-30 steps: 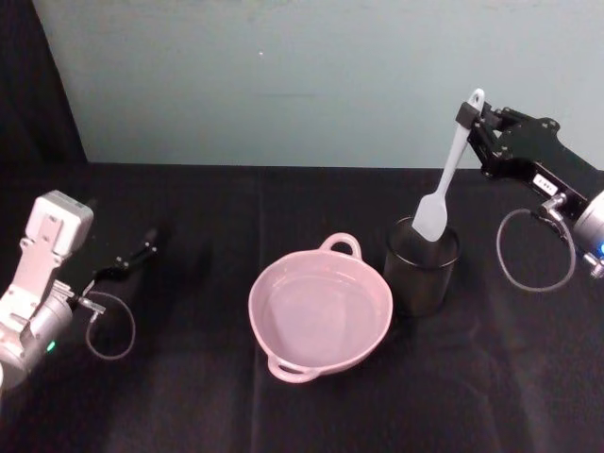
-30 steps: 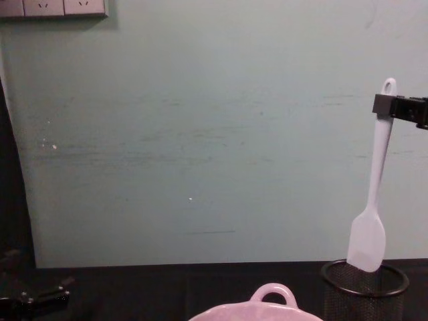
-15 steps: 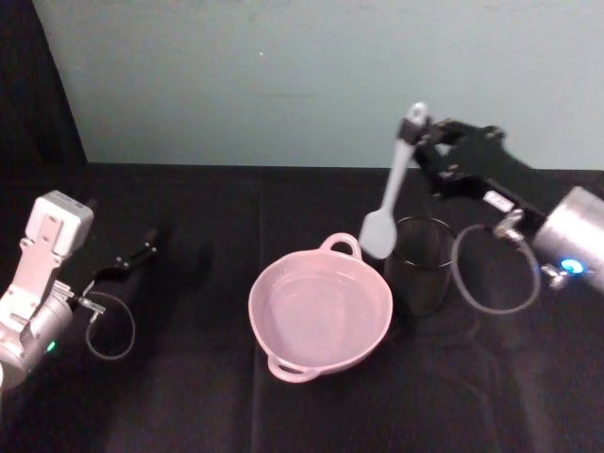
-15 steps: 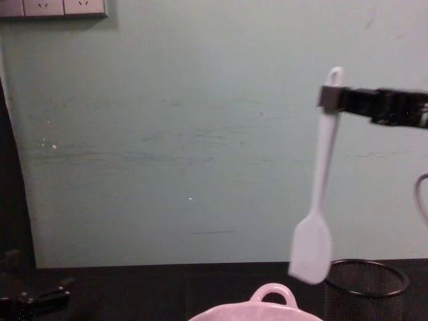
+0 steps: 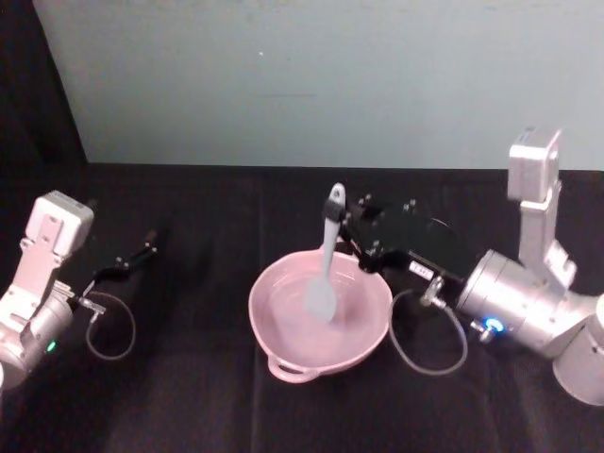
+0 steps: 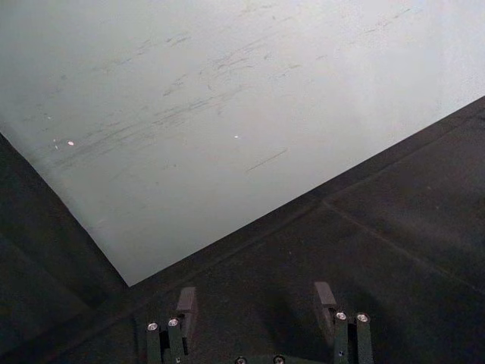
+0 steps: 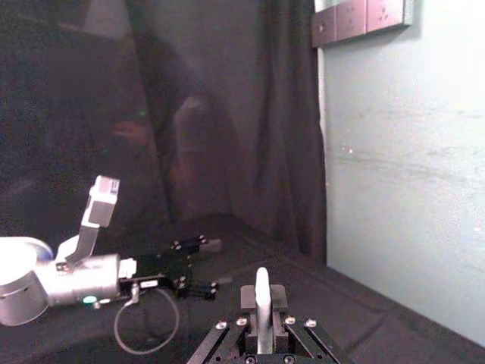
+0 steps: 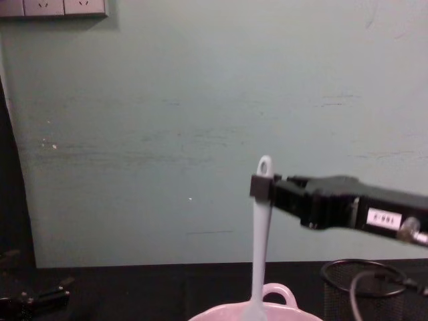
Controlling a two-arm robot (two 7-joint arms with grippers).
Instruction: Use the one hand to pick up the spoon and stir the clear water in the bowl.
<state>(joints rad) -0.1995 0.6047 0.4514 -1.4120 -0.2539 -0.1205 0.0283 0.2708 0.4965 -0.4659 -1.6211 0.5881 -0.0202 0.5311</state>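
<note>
A black cloth covers the table (image 5: 189,396), which runs back to a pale teal wall (image 5: 283,85). A dark curtain (image 5: 38,94) hangs at the far left, and a strip of wall sockets (image 8: 53,7) sits high on the wall. The left gripper (image 5: 142,255) rests low over the cloth at the left, its fingers (image 6: 324,294) spread with nothing between them.

The pink bowl (image 5: 269,347) stands at the centre. The spoon (image 5: 326,264) stands nearly upright in it, with its blade dipped into the water. The right gripper (image 5: 342,225) reaches in from the right and pinches the handle just below its hole. A black mesh cup (image 8: 334,287) stands to the right of the bowl, behind that arm.

Half a second ago the spoon hung above the table between the bowl's rear handle and the mesh cup. It has since moved left and down into the bowl. The left arm has not moved.
</note>
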